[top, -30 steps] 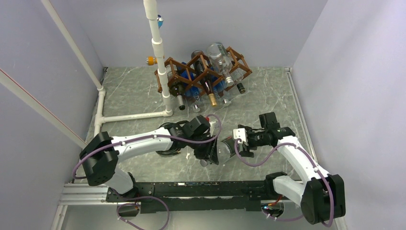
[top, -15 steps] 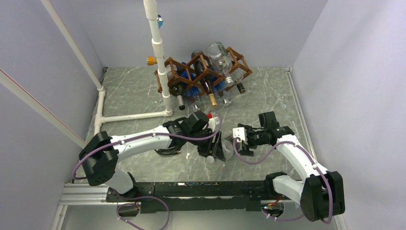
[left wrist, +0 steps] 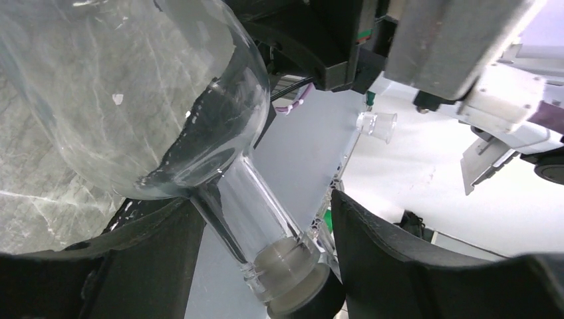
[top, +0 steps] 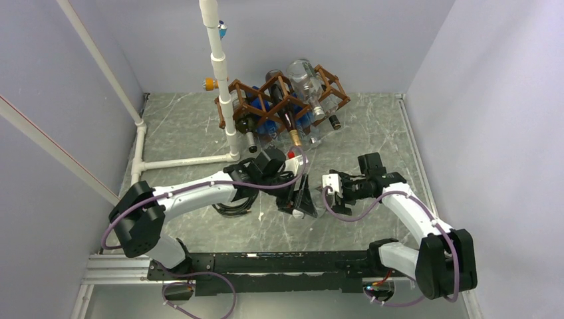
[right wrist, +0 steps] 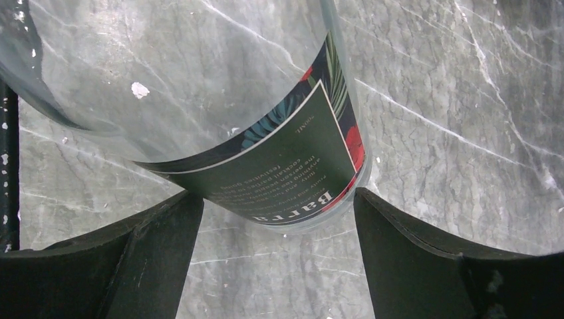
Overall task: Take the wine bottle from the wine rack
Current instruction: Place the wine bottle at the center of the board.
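A clear glass wine bottle [top: 318, 202] with a dark label hangs low over the table's front middle, between my two arms. My right gripper [top: 330, 198] is shut on its labelled lower body [right wrist: 292, 159], both fingertips [right wrist: 189, 206] touching the glass. My left gripper [top: 302, 201] stands open around the neck [left wrist: 256, 209]. The neck lies against its left finger [left wrist: 146, 259], with a gap to the other finger. A black stopper [left wrist: 309, 302] closes the mouth. The dark brown wine rack [top: 279, 93] stands at the back with several bottles in its cells.
A white PVC pipe frame [top: 219, 73] rises left of the rack and runs along the floor [top: 186, 161] to the left wall. Walls close in the table on three sides. A dark ring-shaped thing [top: 233, 206] lies under my left forearm.
My left gripper's jaws have spread apart around the bottle's neck and the left arm has shifted right and slightly back. The right gripper keeps its hold on the bottle's body.
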Controlling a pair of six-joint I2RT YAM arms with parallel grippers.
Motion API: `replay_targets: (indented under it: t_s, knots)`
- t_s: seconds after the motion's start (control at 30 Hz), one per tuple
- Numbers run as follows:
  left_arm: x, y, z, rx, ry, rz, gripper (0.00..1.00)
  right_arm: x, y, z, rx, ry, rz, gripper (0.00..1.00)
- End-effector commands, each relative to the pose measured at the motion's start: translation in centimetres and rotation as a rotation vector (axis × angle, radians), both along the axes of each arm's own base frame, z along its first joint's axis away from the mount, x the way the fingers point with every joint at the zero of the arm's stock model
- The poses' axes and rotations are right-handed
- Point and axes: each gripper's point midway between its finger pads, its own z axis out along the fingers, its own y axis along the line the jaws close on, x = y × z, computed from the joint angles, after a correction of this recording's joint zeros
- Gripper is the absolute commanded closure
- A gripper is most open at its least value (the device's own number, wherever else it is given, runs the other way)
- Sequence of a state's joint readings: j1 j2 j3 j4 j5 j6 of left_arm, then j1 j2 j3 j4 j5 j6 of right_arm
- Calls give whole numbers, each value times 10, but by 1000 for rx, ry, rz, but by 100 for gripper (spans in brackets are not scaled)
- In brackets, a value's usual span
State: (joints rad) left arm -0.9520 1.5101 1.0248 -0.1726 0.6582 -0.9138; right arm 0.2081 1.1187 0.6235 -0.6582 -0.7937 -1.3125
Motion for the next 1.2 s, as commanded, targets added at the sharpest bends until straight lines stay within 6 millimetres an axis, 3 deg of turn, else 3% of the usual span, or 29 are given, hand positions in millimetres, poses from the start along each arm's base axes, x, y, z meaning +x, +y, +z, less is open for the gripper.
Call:
replay_targets:
  t_s: [0.0, 0.6, 0.87, 1.17]
  knots:
    - [19, -25, 63, -290, -183, -62, 28, -23, 14, 2, 78, 134, 32, 15]
    - [38, -32, 76, -342, -210, -114, 17, -20, 12, -4, 82, 227, -20, 10]
    - [47, -33, 76, -346, -217, -119, 17, -12, 8, 3, 115, 240, -77, 7]
    - [51, -21, 81, -322, -302, -110, 11, -5, -2, 20, 172, 241, -139, 2]
